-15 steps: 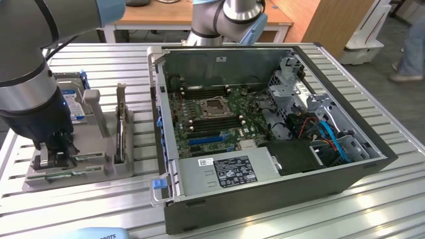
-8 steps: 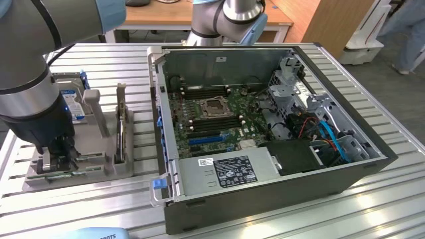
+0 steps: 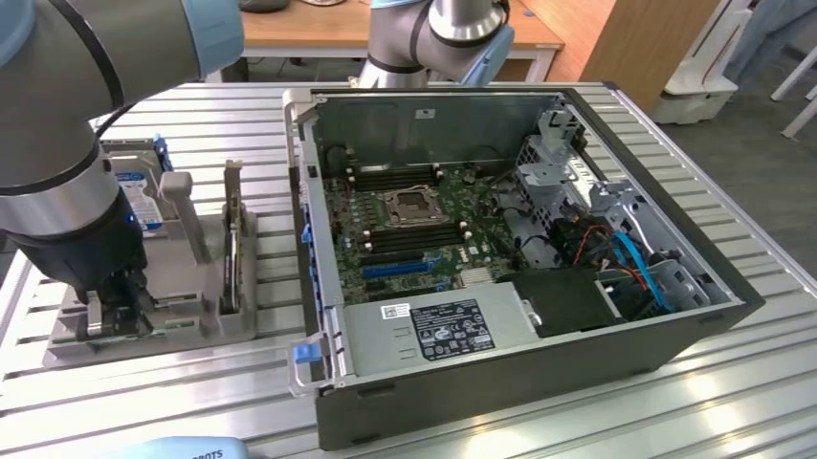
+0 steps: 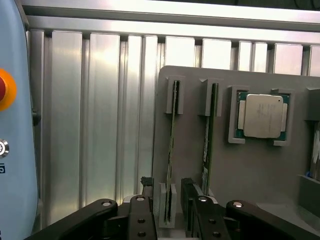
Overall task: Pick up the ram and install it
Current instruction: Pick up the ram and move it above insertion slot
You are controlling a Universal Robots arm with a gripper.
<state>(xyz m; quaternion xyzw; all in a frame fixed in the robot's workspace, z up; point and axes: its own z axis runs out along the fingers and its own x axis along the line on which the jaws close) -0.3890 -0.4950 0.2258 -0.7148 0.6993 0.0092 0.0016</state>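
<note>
Edgewise, the ram [image 4: 172,135] — thin, dark-green — stands slotted.

ribbed aluminium table [image 4: 100,100], bright and glossy under the light. grey holder [image 4: 250,170] looks like matt, smooth plastic. processor [image 4: 261,116] lid is dull brushed metal. the ram [image 4: 173,135], a green circuit board, faint sheen. gripper [image 4: 167,200] is matt black with shiny screw heads. computer case [image 3: 511,382]: dark matt metal, paper label [image 3: 447,328] on bare grey metal.

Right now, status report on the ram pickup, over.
Jaws open, straddling ram standing in gray holder. Not yet gripped. Second stick close beside.
</note>
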